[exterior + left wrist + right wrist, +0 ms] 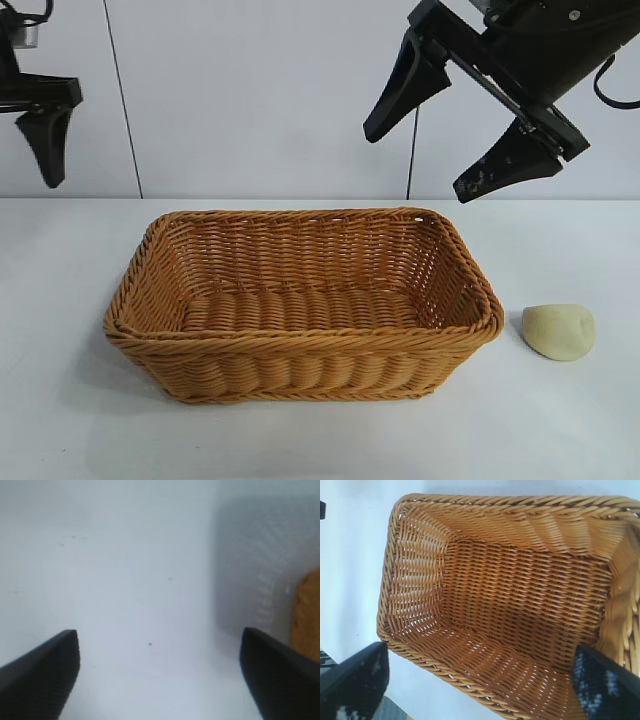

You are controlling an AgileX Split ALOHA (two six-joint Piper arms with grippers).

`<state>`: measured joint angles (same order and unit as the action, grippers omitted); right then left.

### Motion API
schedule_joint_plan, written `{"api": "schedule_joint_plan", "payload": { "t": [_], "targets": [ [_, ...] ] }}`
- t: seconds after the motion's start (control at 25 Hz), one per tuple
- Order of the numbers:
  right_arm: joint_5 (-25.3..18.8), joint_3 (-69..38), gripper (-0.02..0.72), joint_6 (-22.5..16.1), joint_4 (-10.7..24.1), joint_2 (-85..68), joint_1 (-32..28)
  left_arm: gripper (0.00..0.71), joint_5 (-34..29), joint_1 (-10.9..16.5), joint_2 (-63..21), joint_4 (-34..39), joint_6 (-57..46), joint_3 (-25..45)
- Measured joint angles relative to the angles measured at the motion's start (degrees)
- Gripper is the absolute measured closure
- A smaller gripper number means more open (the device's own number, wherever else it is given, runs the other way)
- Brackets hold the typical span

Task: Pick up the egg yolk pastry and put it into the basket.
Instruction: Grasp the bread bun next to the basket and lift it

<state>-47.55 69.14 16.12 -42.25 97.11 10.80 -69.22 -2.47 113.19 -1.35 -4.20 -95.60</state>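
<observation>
Egg yolk pastry, a small pale cream-yellow rounded lump with a matte skin, sits on the white table just outside the short end of the basket, a large orange-brown rectangular woven wicker one with sloping sides and a braided rim; near the rim but not touching. Nothing lies in the basket. Right gripper hangs high over the basket's end nearest the pastry, tilted down toward the basket, jaws spread wide and holding nothing; the right wrist view shows only wicker interior between its black fingertips, no pastry. So the pastry lies below and off to the outer side of that gripper, away from the basket. Left gripper is up at the far opposite edge, jaws wide and empty too, looking down at bare table with just a basket corner in view; well apart from the pastry, with the whole basket between. Right arm is clearly the nearer one. Pastry's longer axis looks roughly parallel to the table's front edge, hard to be sure. Path down to it looks clear; the only obstacle is the basket rim beside it, which an inner finger could clip.
</observation>
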Motion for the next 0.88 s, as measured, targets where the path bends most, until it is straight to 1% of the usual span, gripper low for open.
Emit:
{"api": "schedule_joint_plan", "payload": {
  "t": [0.12,0.28,0.36,0.44,0.64,0.88],
  "targets": [
    [0.0,0.0,0.019,0.0,0.0,0.0,0.0,0.038,-0.3,1.14,0.0,0.14,1.5,0.0],
    [0.0,0.0,0.019,0.0,0.0,0.0,0.0,0.045,-0.31,1.13,-0.78,-0.78,2.11,0.09],
    [0.0,0.0,0.019,0.0,0.0,0.0,0.0,0.046,-0.2,1.13,-2.79,-1.5,2.3,1.17],
    [-0.02,0.0,0.019,0.0,0.06,0.0,0.0,0.046,-0.2,1.13,-6.42,-1.55,2.36,3.7],
    [-0.24,0.0,0.019,0.0,0.28,0.0,0.0,0.046,-0.2,1.13,-18.8,-1.55,2.41,15.84],
    [-0.24,0.0,0.019,0.0,0.46,0.0,0.0,0.046,-0.31,1.13,-38.97,-1.55,2.47,32.93]
  ]
}}
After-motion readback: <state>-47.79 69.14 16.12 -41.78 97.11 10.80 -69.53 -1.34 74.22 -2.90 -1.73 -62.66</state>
